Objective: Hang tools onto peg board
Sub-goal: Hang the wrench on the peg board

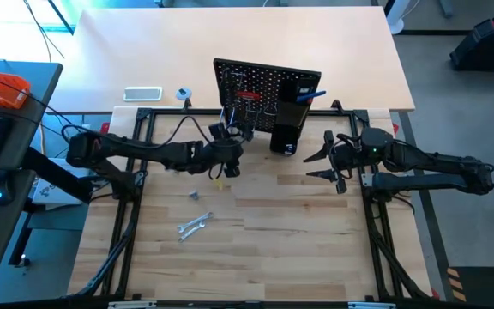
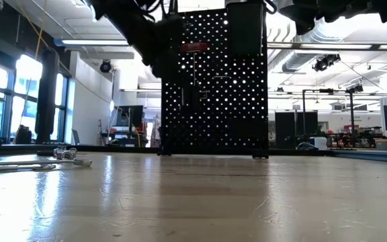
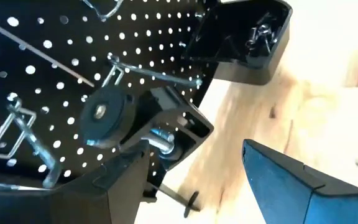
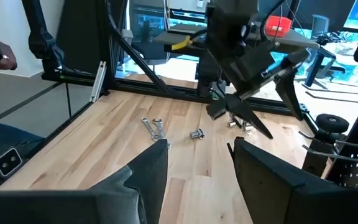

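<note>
The black C-clamp (image 3: 135, 134) sat against the face of the peg board (image 1: 264, 86), among its metal hooks (image 3: 27, 140), its round screw pad and frame just beyond the tip of one finger of the left gripper (image 1: 227, 137). The left gripper's fingers stood wide apart, with the clamp outside the gap between them. The peg board stood upright at the far edge of the wooden table (image 1: 298, 232), with a red-handled screwdriver (image 1: 247, 94) and a black box holder (image 1: 286, 129) on it. A silver wrench (image 1: 194, 227) lay on the table nearer the front. The right gripper (image 1: 328, 160) hovered beside the holder, fingers parted, holding nothing.
</note>
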Controlling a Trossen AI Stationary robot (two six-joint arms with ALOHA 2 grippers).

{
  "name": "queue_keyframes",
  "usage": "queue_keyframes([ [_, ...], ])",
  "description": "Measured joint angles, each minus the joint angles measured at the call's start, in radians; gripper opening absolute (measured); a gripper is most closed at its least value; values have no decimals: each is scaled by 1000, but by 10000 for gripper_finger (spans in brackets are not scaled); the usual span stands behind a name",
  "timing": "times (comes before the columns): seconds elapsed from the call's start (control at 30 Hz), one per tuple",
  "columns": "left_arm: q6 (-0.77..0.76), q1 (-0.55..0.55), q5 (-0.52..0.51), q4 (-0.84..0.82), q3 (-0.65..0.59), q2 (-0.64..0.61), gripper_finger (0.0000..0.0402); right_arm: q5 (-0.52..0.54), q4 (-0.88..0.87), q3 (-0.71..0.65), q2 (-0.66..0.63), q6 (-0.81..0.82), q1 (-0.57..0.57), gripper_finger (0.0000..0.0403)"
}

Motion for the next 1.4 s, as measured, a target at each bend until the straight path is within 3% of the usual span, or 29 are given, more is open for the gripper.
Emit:
queue_keyframes([
  [0.37, -125, -59, 130, -266, 0, -87, 250, -3, -43, 0, 0, 34, 1, 176],
  [0.73, -470, -200, 307, -837, -7, -146, 250, -4, -101, -2, 32, 141, 87, 176],
  [0.9, -632, -358, 472, -772, -112, -211, 250, 2, -68, -2, 145, 192, 167, 176],
  [1.0, -757, -479, 507, -646, -185, -244, 250, 18, -10, -2, 239, 208, 219, 176],
  [1.17, -960, -682, 414, -377, -283, -222, 250, 53, 116, -2, 390, 209, 278, 176],
  [1.3, -1169, -786, 226, -471, -298, -133, 250, 55, 244, -3, 491, 208, 302, 176],
  [1.4, -1288, -825, 149, -513, -298, -64, 250, 55, 332, -3, 555, 209, 314, 176],
])
